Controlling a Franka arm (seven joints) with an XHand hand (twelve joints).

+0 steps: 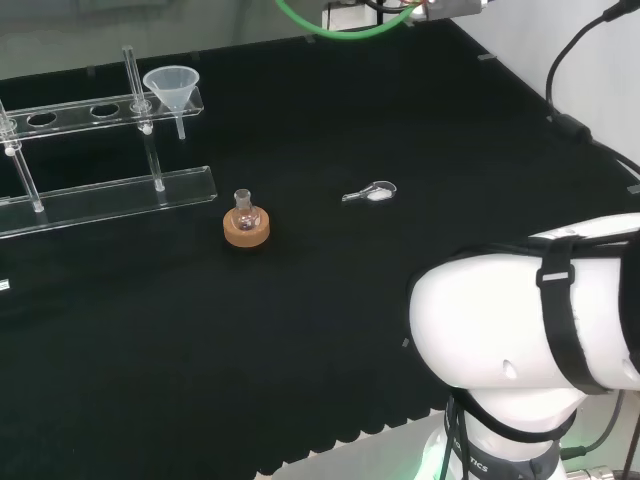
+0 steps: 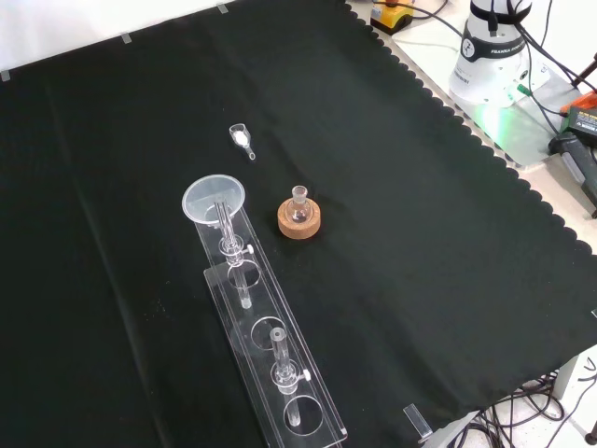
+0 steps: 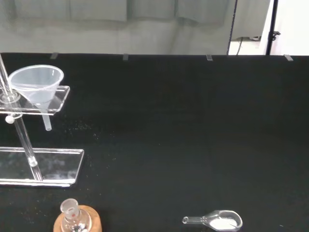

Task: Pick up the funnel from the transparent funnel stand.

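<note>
A clear funnel (image 1: 172,86) (image 2: 215,201) (image 3: 37,85) sits upright in the end hole of the transparent funnel stand (image 1: 110,190) (image 2: 280,383) (image 3: 43,164), its spout hanging below the upper shelf. In the head view the stand is at the far left of the cloth; in the front view it runs from the middle down to the lower edge.
A small round flask (image 1: 244,207) (image 2: 298,203) (image 3: 71,212) rests on a cork ring (image 1: 246,229) (image 2: 299,220) (image 3: 91,223) near the stand. A clear scoop with white powder (image 1: 372,193) (image 2: 241,138) (image 3: 217,221) lies on the cloth. The arm's white link (image 1: 530,320) fills the head view's lower right.
</note>
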